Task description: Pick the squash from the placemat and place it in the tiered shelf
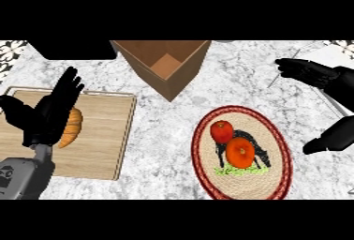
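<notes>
The squash (235, 145) is orange-red with two rounded lobes and lies on a round woven placemat (276, 173) with a red rim, right of centre. A brown wooden tiered shelf (181, 70) stands at the back centre, seen from above like an open box. My right hand (319, 75) hangs open at the right edge, up and to the right of the placemat. Its thumb (325, 140) points toward the mat without touching the squash. At the left, my left hand (47, 115) rests open with fingers up, above a cutting board.
A light wooden cutting board (104, 136) lies at the left with an orange elongated food item (71, 127) on it, partly behind my left hand. A black object (72, 49) sits at the back left. A white object (335, 56) shows at the back right.
</notes>
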`<state>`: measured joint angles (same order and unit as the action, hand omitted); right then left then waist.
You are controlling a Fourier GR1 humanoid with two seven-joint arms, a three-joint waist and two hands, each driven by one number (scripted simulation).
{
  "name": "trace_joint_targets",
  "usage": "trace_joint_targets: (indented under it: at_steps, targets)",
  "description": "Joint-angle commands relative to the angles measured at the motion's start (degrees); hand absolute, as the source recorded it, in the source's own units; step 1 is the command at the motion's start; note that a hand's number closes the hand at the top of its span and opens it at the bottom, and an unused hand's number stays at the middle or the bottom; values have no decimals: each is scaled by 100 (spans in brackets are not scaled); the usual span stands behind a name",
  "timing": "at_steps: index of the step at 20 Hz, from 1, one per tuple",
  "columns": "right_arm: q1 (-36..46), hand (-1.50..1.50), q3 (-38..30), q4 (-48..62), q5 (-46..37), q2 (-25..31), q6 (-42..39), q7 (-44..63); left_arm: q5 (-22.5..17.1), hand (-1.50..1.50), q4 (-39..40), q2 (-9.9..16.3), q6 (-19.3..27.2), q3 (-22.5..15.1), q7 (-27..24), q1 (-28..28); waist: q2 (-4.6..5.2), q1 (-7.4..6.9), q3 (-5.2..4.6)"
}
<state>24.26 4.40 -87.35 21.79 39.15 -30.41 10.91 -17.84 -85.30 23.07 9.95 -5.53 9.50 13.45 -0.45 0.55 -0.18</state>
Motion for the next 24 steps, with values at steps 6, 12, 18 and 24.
trace_joint_targets:
  at_steps: [6, 12, 18, 24]
  targets:
    - [688, -150, 1241, -1622, -2184, 880, -68, 1450, -34, 0, 273, 34, -156, 138, -68, 129, 31, -33, -3]
    - [515, -150, 2277, -2280, -3007, -318, 397, 2941, 222, 0, 72, -246, 7, -49, 107, 210, 39, -85, 13]
    - [302, -150, 2819, -2093, -3802, -391, -86, 3259, 102, 0, 83, -76, -385, 220, -45, 8, 41, -130, 15]
    - [211, -150, 2613, -2281, -4150, -731, -601, 3689, 101, 0, 531, -140, -605, 508, 111, 435, 42, -48, 16]
